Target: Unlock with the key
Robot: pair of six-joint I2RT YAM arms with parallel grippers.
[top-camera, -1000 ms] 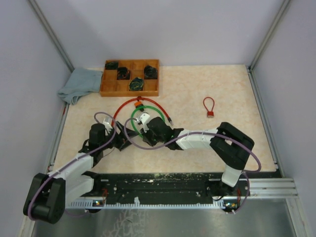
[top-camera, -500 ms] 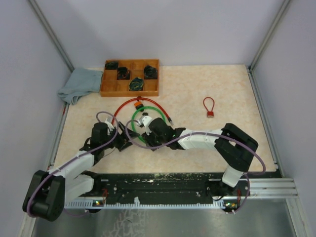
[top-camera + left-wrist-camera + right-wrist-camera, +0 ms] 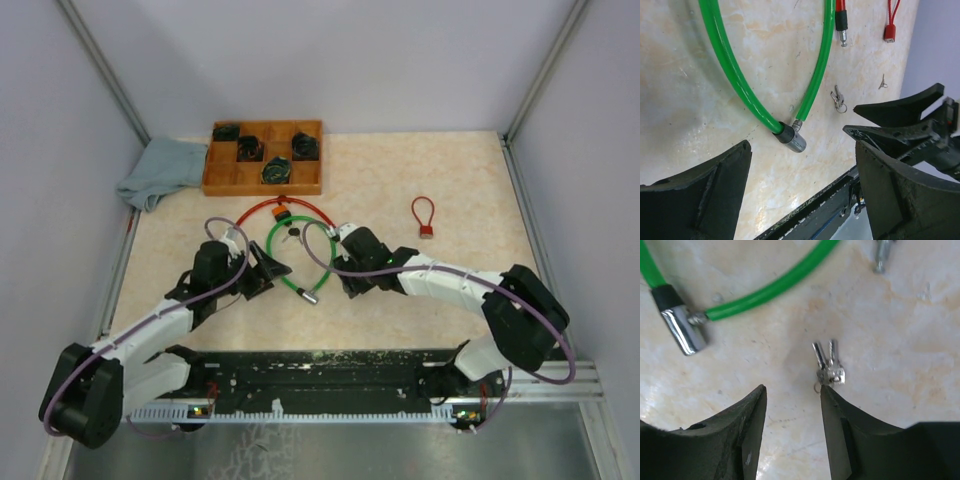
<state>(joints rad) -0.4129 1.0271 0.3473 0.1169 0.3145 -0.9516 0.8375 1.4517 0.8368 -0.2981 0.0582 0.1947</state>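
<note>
Since a second ago the right gripper [image 3: 345,283] has drawn back to the right, off the green plastic-coated cable lock [image 3: 270,248] where it was crowded against the left gripper [image 3: 265,270]. Its jaws have parted. They now stand apart with nothing between them. The left gripper stays wide open and empty, and its arm has crept a little farther up the cream marbled tabletop [image 3: 450,290]. The green loop itself lies much as before, inside the arc of the red cable lock [image 3: 262,206].

The overhead view takes in the whole layout: the wooden compartment tray [image 3: 263,158] at the back, the blue-grey cloth [image 3: 160,172] beside it, and the small red loop lock [image 3: 424,215] well apart on the right. It does not make out the keys by the right gripper.

The right wrist view does. The small bunch of silver keys [image 3: 829,367] lies flat on the table just ahead of one fingertip, and whether it touches that tip cannot be told. The green lock's chrome barrel end [image 3: 682,332] lies off to the side with the cable's tip seated in it. The left wrist view places the keys near that barrel, between it and the right gripper's fingers.
</note>
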